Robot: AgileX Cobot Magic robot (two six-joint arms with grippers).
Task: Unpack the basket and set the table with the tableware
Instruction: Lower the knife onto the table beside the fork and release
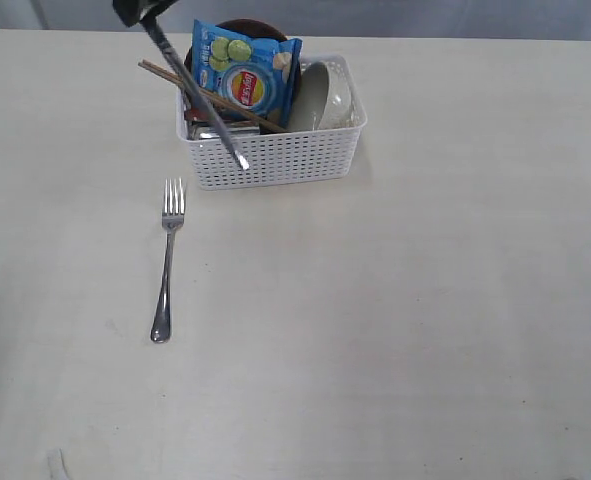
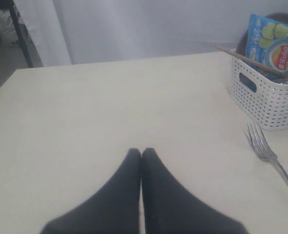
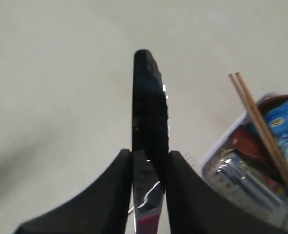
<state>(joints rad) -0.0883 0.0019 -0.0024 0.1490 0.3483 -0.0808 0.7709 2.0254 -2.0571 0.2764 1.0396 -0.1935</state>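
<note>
1. One knife (image 1: 197, 92) is hanging clamped in the right gripper (image 3: 148, 155), whose jaws are squeezing its upper end. The blade is slanting down and away below them.
2. The knife's tip is showing over the front wall of the basket (image 1: 275, 150). Whether it is touching that wall I cannot tell.
3. The basket is sitting below and to one side of those jaws. It is holding the chopsticks (image 1: 260, 120), the bowl (image 1: 320, 95), and the plate (image 1: 255, 25) behind the chip bag (image 1: 247, 75).
4. One fork (image 1: 168, 262) is already lying flat on the table (image 1: 425, 320), well below the right jaws and off to the side of the left ones.
5. The left gripper (image 2: 141, 152) is hovering low over bare table, its jaws pressed together on nothing.
6. By my judgement, the knife is being unpacked now. The next move is calling for swinging it clear of the basket and chopsticks, lowering it until it is lying flat near the fork, and only then letting go.
</note>
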